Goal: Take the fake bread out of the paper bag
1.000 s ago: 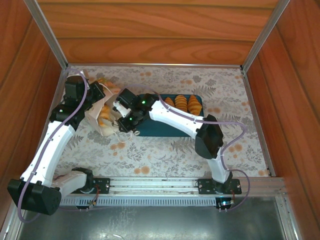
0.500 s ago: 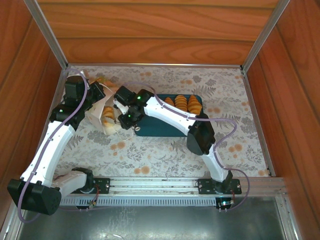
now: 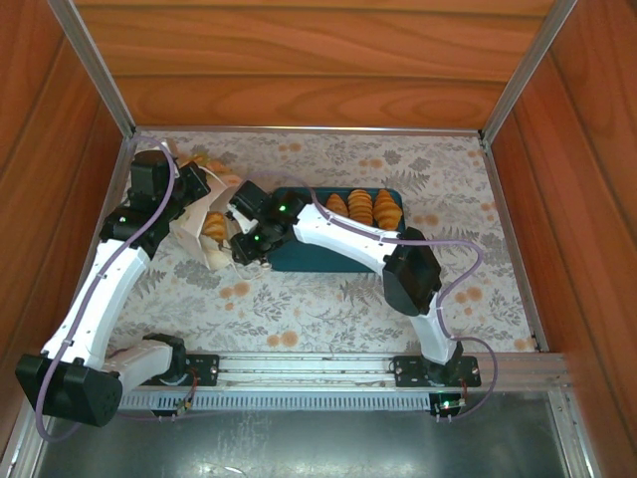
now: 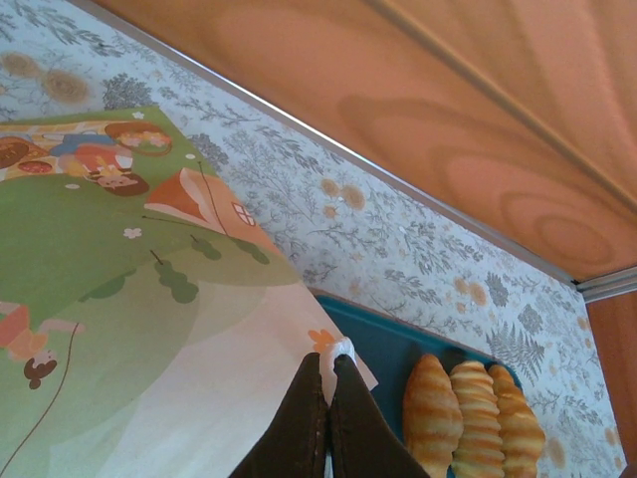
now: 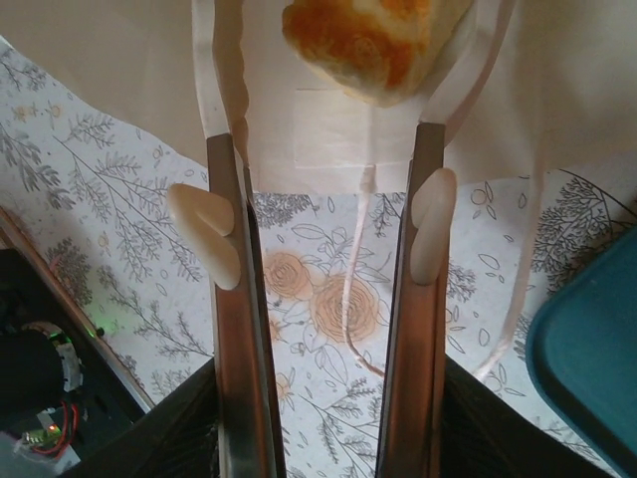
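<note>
While one piece of fake bread (image 5: 368, 45) lies in the mouth of the paper bag (image 5: 119, 70), just ahead of the fingertips of my right tool (image 5: 326, 139), that tool's jaws stand moderately apart with nothing between them. White cord handles (image 5: 468, 85) hang from the bag past both fingers and trail back beneath the tool over the flowered desk (image 5: 100, 199). A corner of the teal tray (image 5: 597, 368) sits off the tool's right side. My left tool (image 4: 328, 368) is pinched tight on a white edge of the bag, whose green printed panel spreads to the tool's left. To its right, three croissants (image 4: 478, 418) lie side by side on the tray.
</note>
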Action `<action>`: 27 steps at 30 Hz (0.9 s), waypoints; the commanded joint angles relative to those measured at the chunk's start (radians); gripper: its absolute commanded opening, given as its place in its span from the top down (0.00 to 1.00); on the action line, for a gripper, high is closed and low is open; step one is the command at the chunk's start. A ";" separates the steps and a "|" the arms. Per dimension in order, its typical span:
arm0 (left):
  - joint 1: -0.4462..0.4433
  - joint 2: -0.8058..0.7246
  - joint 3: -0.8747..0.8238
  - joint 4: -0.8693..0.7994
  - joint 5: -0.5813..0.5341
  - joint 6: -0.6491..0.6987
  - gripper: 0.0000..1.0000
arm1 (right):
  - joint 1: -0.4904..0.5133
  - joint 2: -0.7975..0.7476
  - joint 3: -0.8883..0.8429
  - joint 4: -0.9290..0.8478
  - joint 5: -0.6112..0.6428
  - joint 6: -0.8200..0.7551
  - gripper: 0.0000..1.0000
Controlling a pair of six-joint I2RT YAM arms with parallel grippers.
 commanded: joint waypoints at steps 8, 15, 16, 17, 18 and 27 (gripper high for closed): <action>-0.004 -0.001 0.008 0.033 0.010 -0.008 1.00 | 0.026 0.046 0.014 0.079 -0.013 0.064 0.48; -0.004 -0.003 0.003 0.033 0.005 -0.007 1.00 | 0.031 0.100 0.078 0.003 0.000 0.042 0.49; -0.004 -0.003 0.004 0.033 0.004 -0.006 1.00 | 0.033 0.105 0.092 -0.014 0.010 0.036 0.50; -0.004 -0.001 0.005 0.034 0.005 -0.006 1.00 | 0.036 0.109 0.109 -0.037 0.031 0.028 0.52; -0.004 0.001 0.006 0.034 0.006 -0.006 1.00 | 0.039 0.112 0.124 -0.061 0.056 0.014 0.53; -0.004 -0.006 0.002 0.034 -0.004 0.000 1.00 | 0.046 0.085 0.192 -0.223 0.217 -0.104 0.64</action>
